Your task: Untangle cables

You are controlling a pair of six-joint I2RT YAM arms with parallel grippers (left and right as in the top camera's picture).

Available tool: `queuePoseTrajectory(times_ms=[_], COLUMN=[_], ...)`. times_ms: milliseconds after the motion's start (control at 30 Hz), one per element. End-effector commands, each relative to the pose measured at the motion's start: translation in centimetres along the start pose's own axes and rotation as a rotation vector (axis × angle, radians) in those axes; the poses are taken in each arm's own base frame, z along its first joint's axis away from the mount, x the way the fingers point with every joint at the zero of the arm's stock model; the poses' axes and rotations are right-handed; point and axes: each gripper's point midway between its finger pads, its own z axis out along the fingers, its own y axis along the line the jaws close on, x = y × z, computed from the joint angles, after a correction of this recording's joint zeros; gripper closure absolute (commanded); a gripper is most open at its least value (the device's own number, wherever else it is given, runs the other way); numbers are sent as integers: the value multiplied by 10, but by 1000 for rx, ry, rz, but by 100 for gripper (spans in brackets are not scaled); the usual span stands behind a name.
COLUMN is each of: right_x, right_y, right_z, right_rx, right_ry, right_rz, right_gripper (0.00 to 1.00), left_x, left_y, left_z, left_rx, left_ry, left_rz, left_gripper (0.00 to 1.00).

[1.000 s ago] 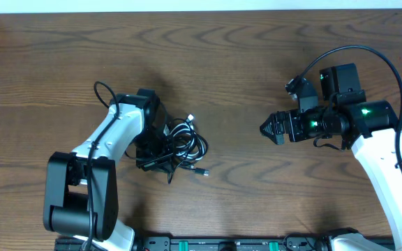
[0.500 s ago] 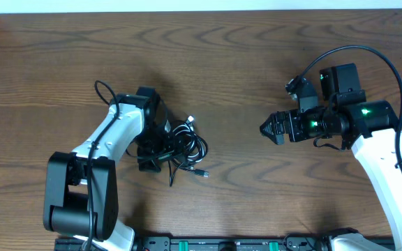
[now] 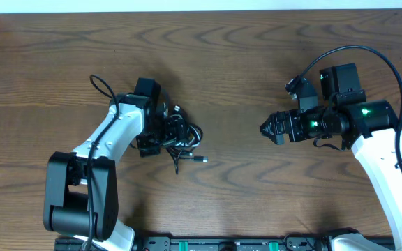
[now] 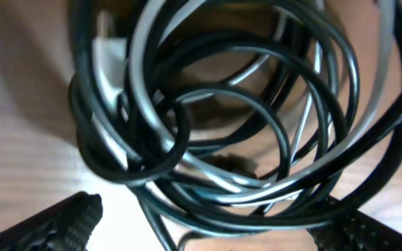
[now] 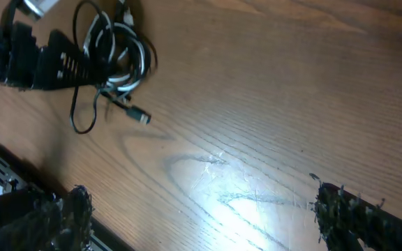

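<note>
The cables (image 3: 181, 138) lie as one tangled bundle of black loops with a lighter strand on the brown table, left of centre. One plug end (image 3: 202, 160) trails out to the lower right. My left gripper (image 3: 160, 134) is at the bundle's left side, open. In the left wrist view the loops (image 4: 222, 125) fill the frame, and the two fingertips (image 4: 68, 219) stand wide apart at the bottom corners, with strands passing between them and no grip. My right gripper (image 3: 267, 129) hovers open well to the right, pointing at the bundle (image 5: 117, 56) from a distance.
Bare wood table (image 3: 229, 56) surrounds the bundle. A thick black wire (image 3: 368, 56) arcs over the right arm, and another (image 3: 100, 90) loops off the left arm. A black rail (image 3: 222, 244) runs along the near table edge.
My left gripper has gone from shut to wide open, letting go of the bundle. It and the bundle have shifted slightly toward the table's far side. The right arm has not moved.
</note>
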Motion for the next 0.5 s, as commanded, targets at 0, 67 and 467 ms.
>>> queuePoseTrajectory(times_ms=[0, 67, 467], right_x=[-4, -4, -4], right_y=[2, 2, 2], right_z=[-2, -2, -2], right_rx=[-2, -3, -2], right_ry=[-9, -9, -9], right_rz=[-15, -15, -15], right_gripper=[1, 1, 1], left_x=[-12, -24, -70], left_y=[5, 7, 3], left_z=[5, 4, -6], left_rx=[-33, -50, -45], left_ry=[-50, -103, -314], left_rz=[-14, -14, -118], left_gripper=[4, 4, 5])
